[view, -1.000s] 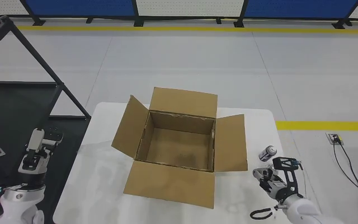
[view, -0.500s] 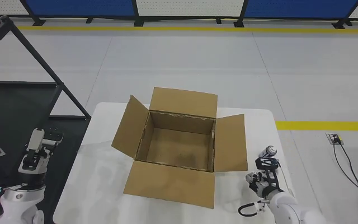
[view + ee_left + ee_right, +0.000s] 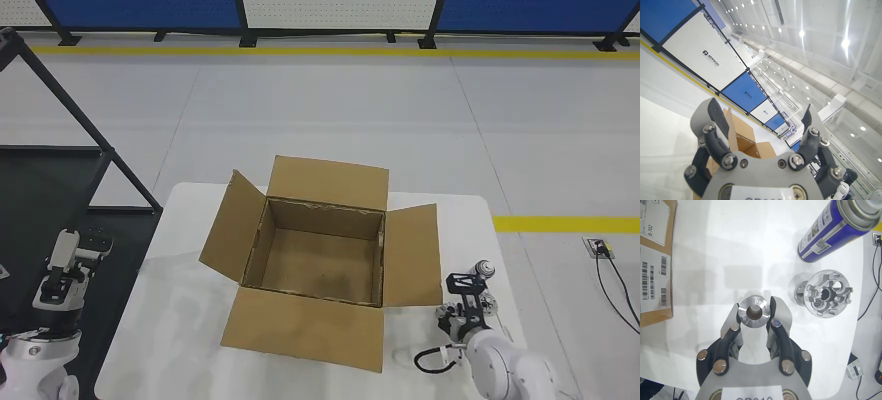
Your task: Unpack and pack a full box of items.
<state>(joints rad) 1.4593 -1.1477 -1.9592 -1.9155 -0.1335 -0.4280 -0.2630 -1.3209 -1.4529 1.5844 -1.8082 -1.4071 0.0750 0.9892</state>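
Steel bushing (image 3: 754, 312) sat pinched in the right gripper (image 3: 755, 309) near the cardboard box (image 3: 300, 340); the left gripper (image 3: 761, 109) hung spread wide.

Factory hall: partition panels (image 3: 140, 12), yellow floor line (image 3: 300, 50).

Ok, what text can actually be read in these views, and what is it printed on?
"8-702": white label on the cardboard box.
Barcode label on the same box: small print unreadable.
Spray can stickers: too small to read.
Wall panels: a company logo, left unquoted.
Tags on left gripper and right gripper: cut off at the edge.
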